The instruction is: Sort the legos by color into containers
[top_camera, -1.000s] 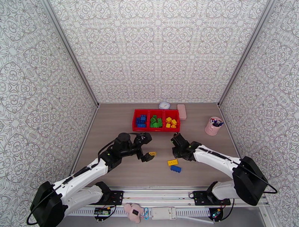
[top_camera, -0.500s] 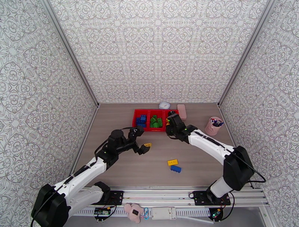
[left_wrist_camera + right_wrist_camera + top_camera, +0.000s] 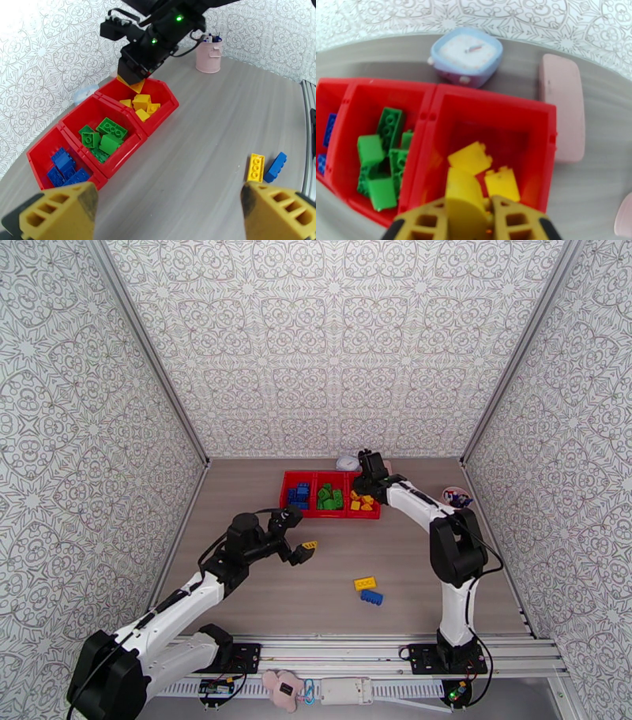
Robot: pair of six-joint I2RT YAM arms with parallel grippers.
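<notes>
- A small pale-blue clock point(image 3: 467, 55) sits against the back wall just behind the red tray point(image 3: 330, 510), and a pink case point(image 3: 561, 106) lies right beside the tray's right end.
- The pink cup point(image 3: 458, 494) of pens stands well off to the right, partly hidden behind the right arm in the overhead view.
- The tray's three bins hold blue bricks point(image 3: 299, 494) on the left, green bricks point(image 3: 330, 496) in the middle and yellow bricks point(image 3: 362, 500) on the right.
- Two bricks lie loose on the bare table nearer the arms, almost touching: a yellow one point(image 3: 365, 583) and a blue one point(image 3: 371, 598).
- The right arm reaches far forward with its elbow raised. The right gripper point(image 3: 466, 213) points down above the yellow bin, clamped tight on a yellow brick point(image 3: 463, 193).
- The left arm stretches diagonally over the table. The left gripper point(image 3: 300, 534) hovers in front of the tray's left end, jaws spread wide and empty.
</notes>
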